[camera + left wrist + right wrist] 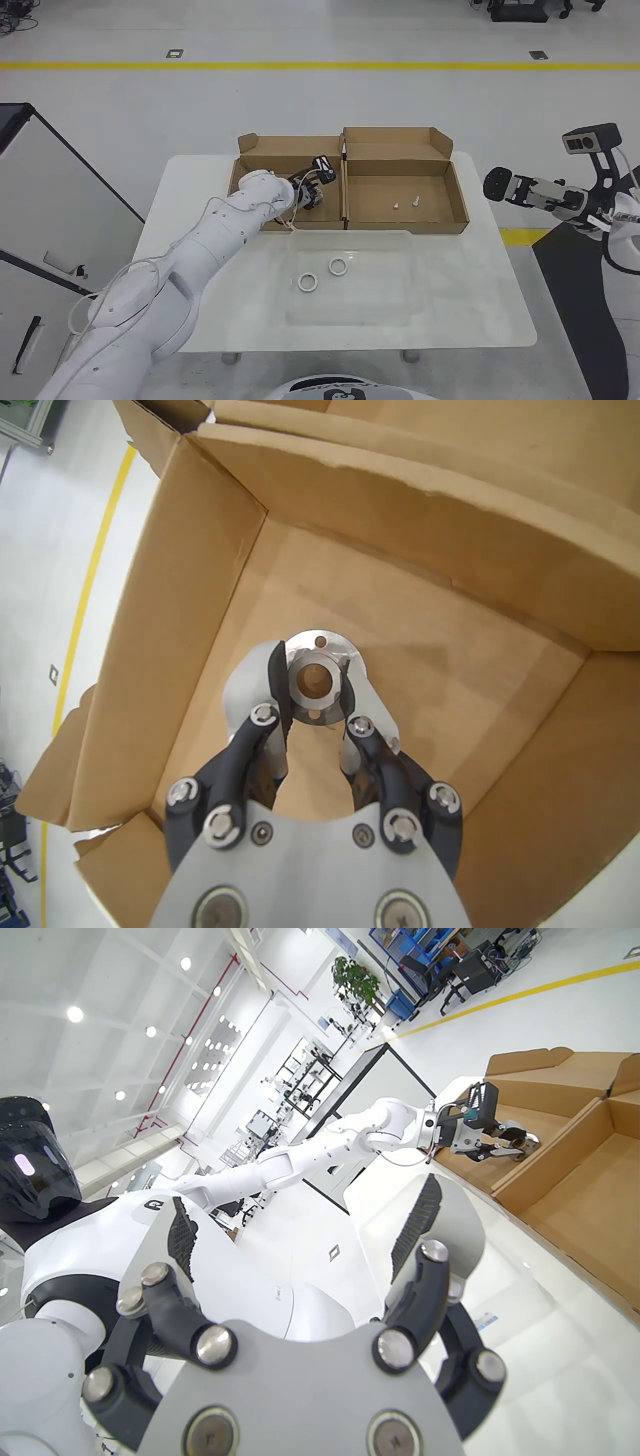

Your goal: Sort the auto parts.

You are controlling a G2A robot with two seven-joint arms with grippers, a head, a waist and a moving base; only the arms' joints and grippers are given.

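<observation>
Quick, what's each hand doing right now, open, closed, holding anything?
Left hand: closed on a metal flanged bushing.
Right hand: open, holding nothing.

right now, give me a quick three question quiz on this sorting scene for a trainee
1. True or false: the left gripper is shut on a metal flange over the left box.
2. How many white rings lie on the table? A one, B two, C four.
3. Fill in: the right gripper, off to the side of the table, has its jaws ____.

Key: 1 true; 2 B; 3 open.
</observation>
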